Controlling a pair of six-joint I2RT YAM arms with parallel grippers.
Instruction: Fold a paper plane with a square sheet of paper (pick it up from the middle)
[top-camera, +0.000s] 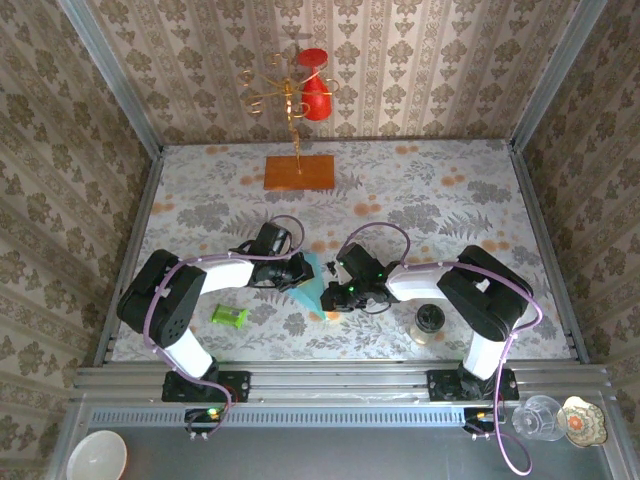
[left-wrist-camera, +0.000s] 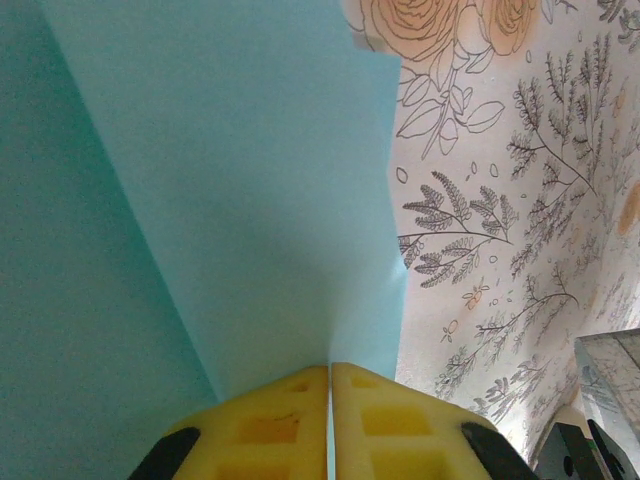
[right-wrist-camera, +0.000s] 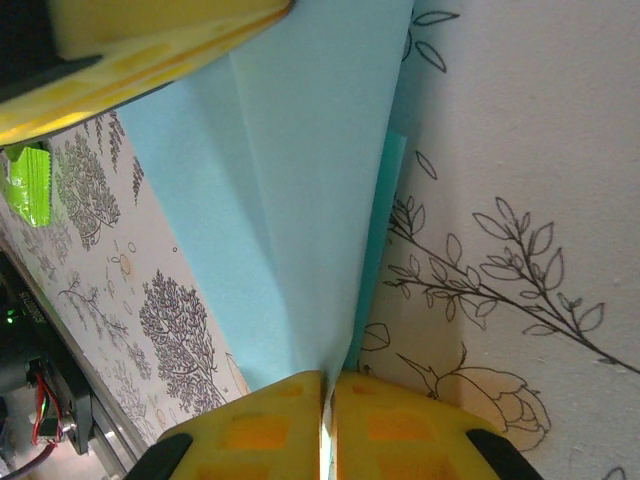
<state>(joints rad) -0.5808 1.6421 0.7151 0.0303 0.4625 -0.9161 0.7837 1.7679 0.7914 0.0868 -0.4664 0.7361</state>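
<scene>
Grip is applied from both sides to the folded square sheet of paper (top-camera: 316, 282), found toward 6 o'clock from the middle of the desk (top-camera: 430, 190), its 9 o'clock side clamped in the left end effector (left-wrist-camera: 330, 372) and its 3 o'clock side clamped in the right end effector (right-wrist-camera: 327, 380).

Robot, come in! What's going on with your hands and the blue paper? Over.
Left gripper shut on the paper. Right gripper shut on it too. Paper creased, held between both. Green roll off to the side.
</scene>
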